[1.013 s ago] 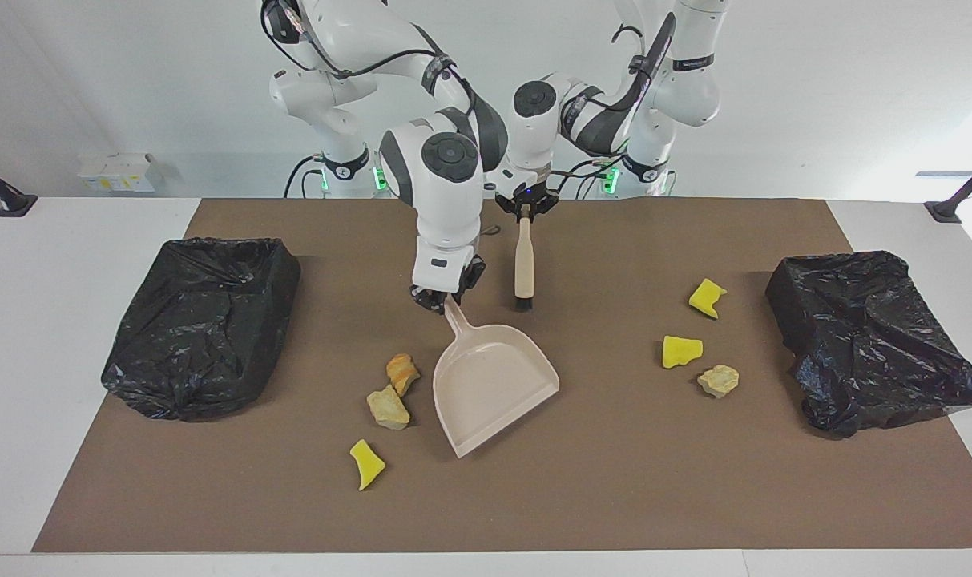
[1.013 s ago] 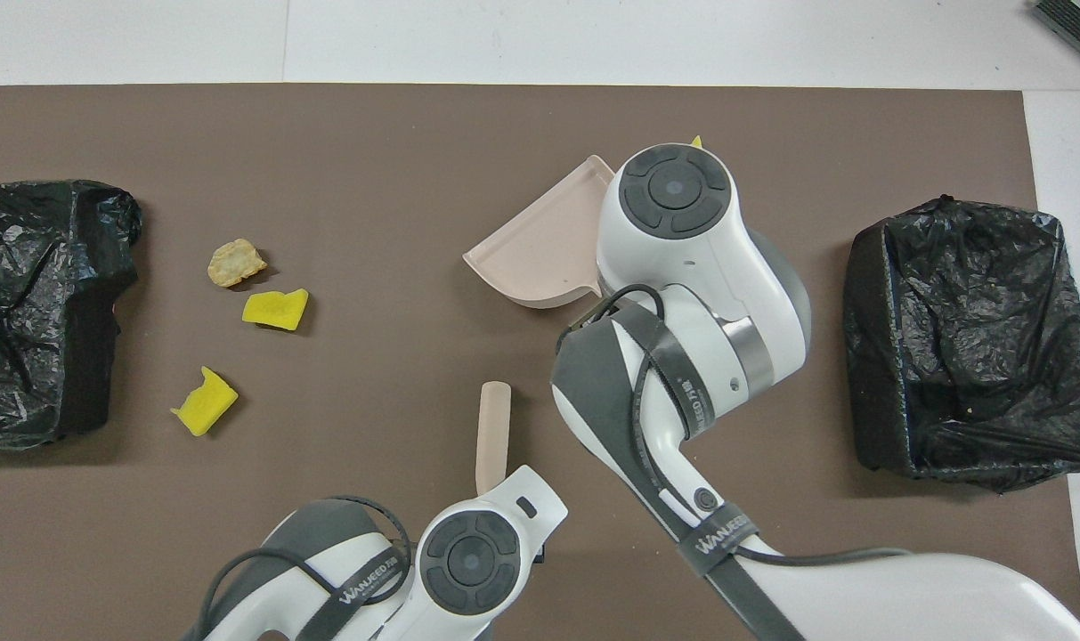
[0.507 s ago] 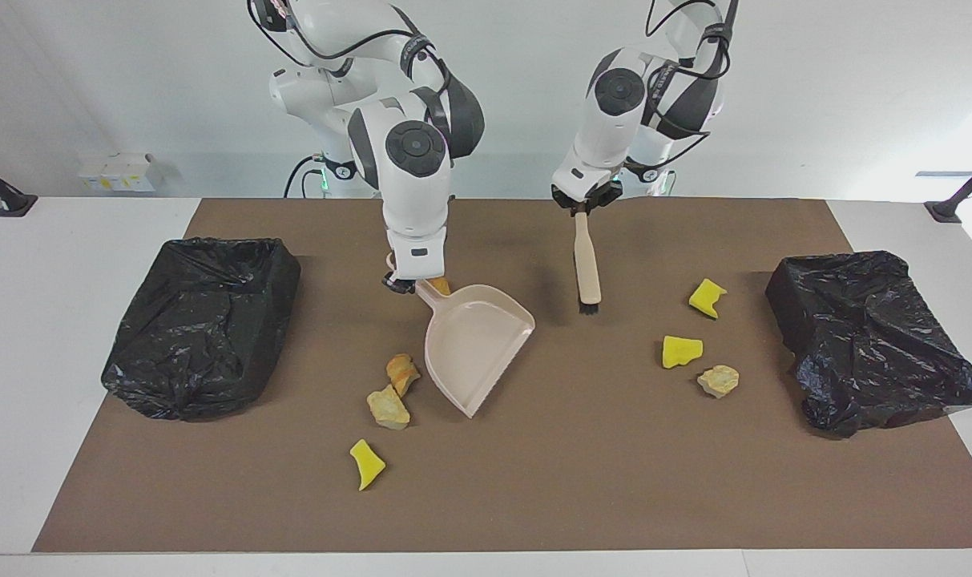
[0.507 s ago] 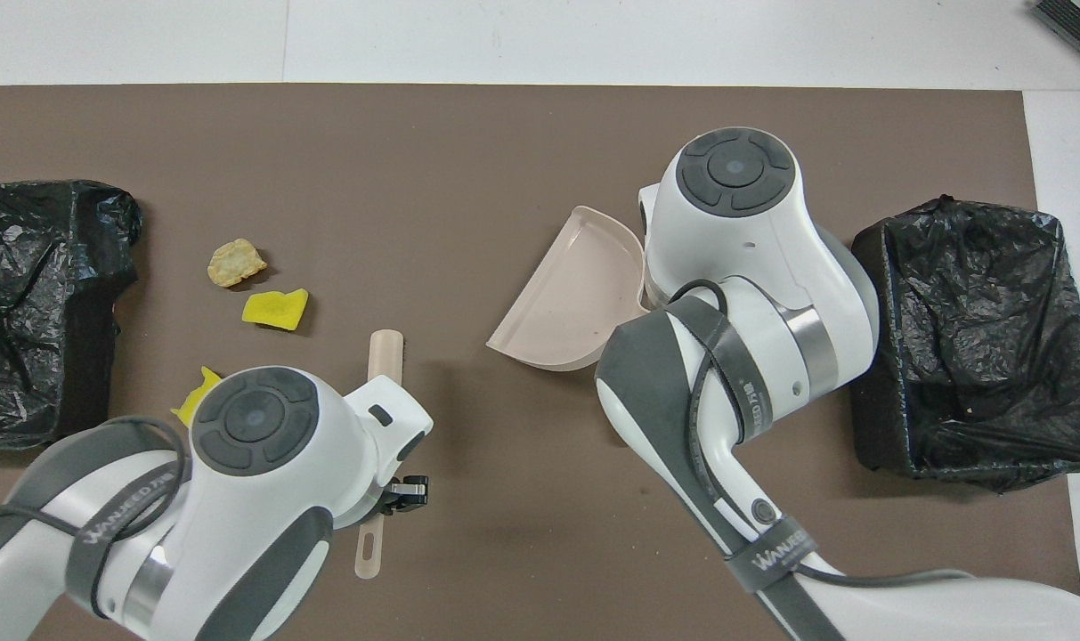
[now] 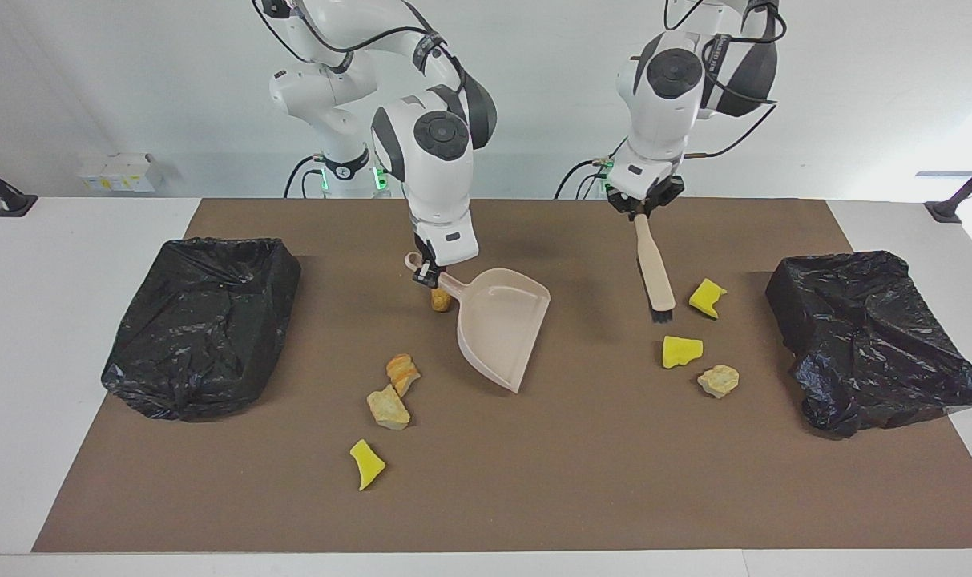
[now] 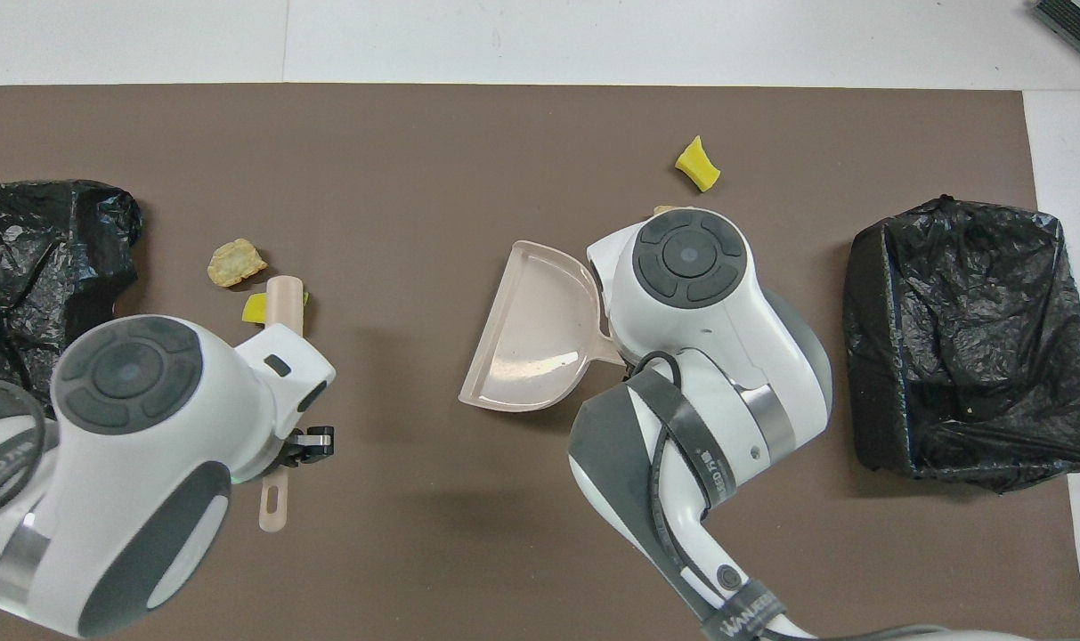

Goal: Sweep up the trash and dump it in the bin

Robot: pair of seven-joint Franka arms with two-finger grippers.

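Gripping beige plastic dustpan [image 5: 502, 324] by handle, right gripper [image 5: 426, 271] jaws clamped, pan tilted, mouth toward yellow-and-tan trash scraps [image 5: 682, 351]; left gripper [image 5: 637, 207] clamps beige brush [image 5: 654, 271], bristles down beside them, ready for sweeping.

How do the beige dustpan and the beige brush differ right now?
The beige plastic dustpan is a broad scoop, held by the right gripper mid-mat; the beige brush is a slim stick with black bristles, hanging from the left gripper beside the yellow sponge pieces. The dustpan holds no trash. Both are lifted.
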